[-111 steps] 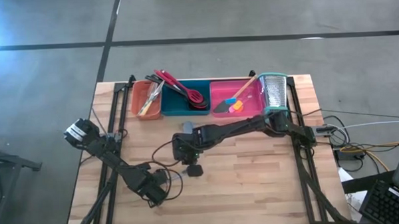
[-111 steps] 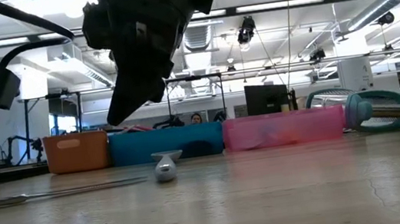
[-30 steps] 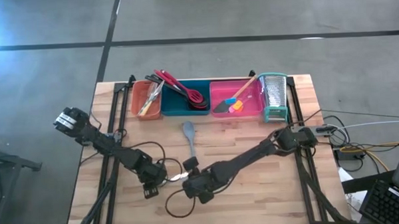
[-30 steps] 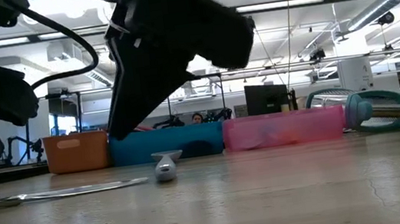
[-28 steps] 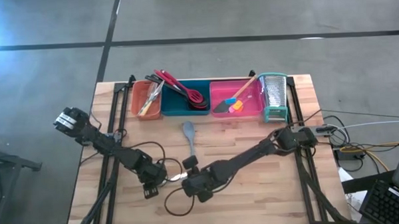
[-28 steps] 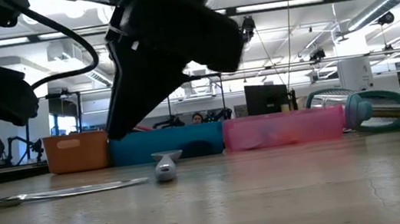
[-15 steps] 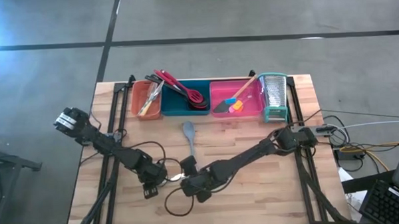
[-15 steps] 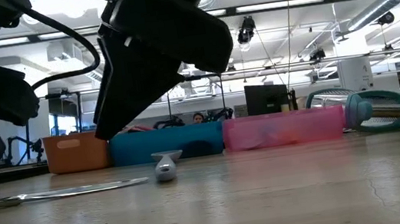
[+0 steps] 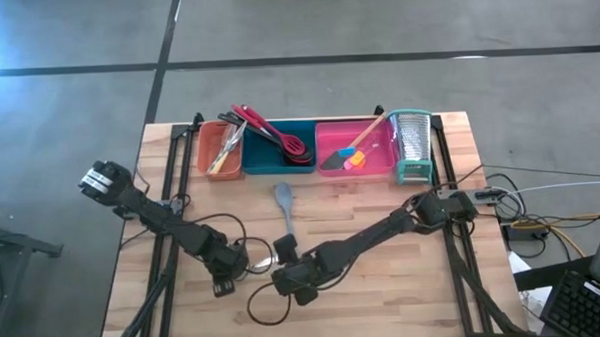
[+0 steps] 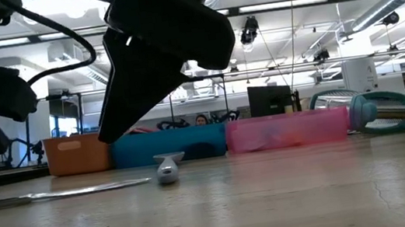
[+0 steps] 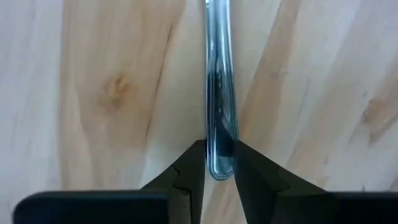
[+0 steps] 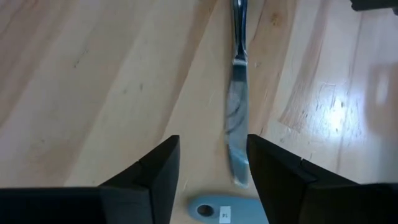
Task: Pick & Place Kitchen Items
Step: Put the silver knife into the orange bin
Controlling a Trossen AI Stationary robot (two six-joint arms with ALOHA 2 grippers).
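From above, the left pincer (image 9: pixel 227 272) is low over the near part of the bench (image 9: pixel 434 284), and the right pincer (image 9: pixel 283 264) sits just beside it. Between them a thin metal knife (image 9: pixel 266 264) lies flat on the wood. One grey spatula (image 9: pixel 284 207) lies loose farther back, its handle end near the knife. Along the far edge stand three trays: one orange tray (image 9: pixel 219 151), one teal tray (image 9: pixel 279 149) and one pink tray (image 9: pixel 357 146), each already holding utensils, with one grater (image 9: pixel 412 143) at the end.

At bench level, the knife (image 10: pixel 72 192) rests flat and the spatula (image 10: pixel 166 167) shows end-on in front of the trays.

The left wrist camera shows that pincer's fingers (image 11: pixel 189 174) clenched on the tip of the knife handle (image 11: pixel 219 124), which is not yet lifted.

The right wrist camera shows its pincer (image 12: pixel 208 165) released, fingers partly open above the knife blade (image 12: pixel 236 124) and gripping nothing.

The step in hand looks like picking up the knife. Next, probably a straight lift, then a carry to a tray; the slim handle could slip.
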